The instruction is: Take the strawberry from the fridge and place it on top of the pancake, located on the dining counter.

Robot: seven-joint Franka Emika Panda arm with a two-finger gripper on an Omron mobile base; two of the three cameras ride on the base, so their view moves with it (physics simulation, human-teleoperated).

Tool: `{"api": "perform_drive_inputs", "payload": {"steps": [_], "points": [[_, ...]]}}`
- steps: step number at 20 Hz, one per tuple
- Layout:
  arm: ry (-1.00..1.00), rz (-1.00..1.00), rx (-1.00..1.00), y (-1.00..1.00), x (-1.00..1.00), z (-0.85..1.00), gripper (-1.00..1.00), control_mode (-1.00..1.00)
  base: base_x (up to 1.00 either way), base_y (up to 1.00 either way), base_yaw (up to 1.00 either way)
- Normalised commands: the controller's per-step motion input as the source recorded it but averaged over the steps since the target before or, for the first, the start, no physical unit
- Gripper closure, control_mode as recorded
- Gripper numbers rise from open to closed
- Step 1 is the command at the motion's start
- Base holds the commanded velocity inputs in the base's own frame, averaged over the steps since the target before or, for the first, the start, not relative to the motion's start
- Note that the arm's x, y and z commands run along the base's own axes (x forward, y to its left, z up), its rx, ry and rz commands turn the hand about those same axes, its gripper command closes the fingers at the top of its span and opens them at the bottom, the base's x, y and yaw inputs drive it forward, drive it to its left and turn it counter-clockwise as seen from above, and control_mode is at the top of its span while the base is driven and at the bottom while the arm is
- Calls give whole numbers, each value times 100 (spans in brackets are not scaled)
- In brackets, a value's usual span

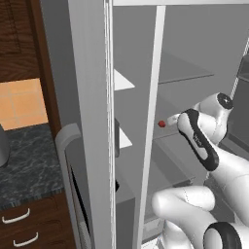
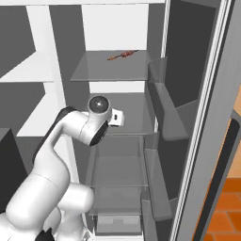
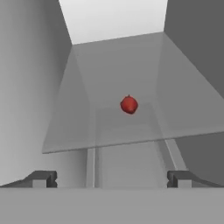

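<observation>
The grey fridge (image 1: pixel 92 97) stands open, showing its white interior (image 2: pixel 113 28) and glass shelves. A small red strawberry (image 3: pixel 128 104) lies near the middle of a glass shelf (image 3: pixel 78 127); it also shows as the strawberry (image 1: pixel 161 124) just left of my hand. My gripper (image 3: pixel 111 179) is open, its dark fingertips (image 3: pixel 43 178) spread wide, short of the shelf's front edge and aimed at the berry. My gripper (image 1: pixel 172 119) reaches into the fridge at that shelf's height, and the hand (image 2: pixel 117 117) blocks the berry in the right base view. The pancake and dining counter are out of view.
A thin reddish-brown item (image 2: pixel 123 55) lies on the shelf above. Door bins (image 2: pixel 162 108) line the open right door, and a clear drawer (image 2: pixel 117 169) sits below my hand. A black-topped dark cabinet (image 1: pixel 29 165) with drawers stands left of the fridge.
</observation>
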Motion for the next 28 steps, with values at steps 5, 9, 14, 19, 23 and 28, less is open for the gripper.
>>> {"api": "perform_drive_inputs", "payload": {"steps": [5,9,14,19,23,28], "points": [[-10,0,-4,0,42,-8,-100,-100,0,0,0],[-1,0,-3,-3,47,-7,-100,-100,0,0,0],[8,0,-5,-5,65,-22,-100,-100,0,0,0],[1,7,-8,-34,68,-57,-100,-100,0,0,0],[11,5,-2,-5,41,-15,-100,-100,0,0,0],[20,1,2,0,26,0,-100,-100,0,0,0]]}}
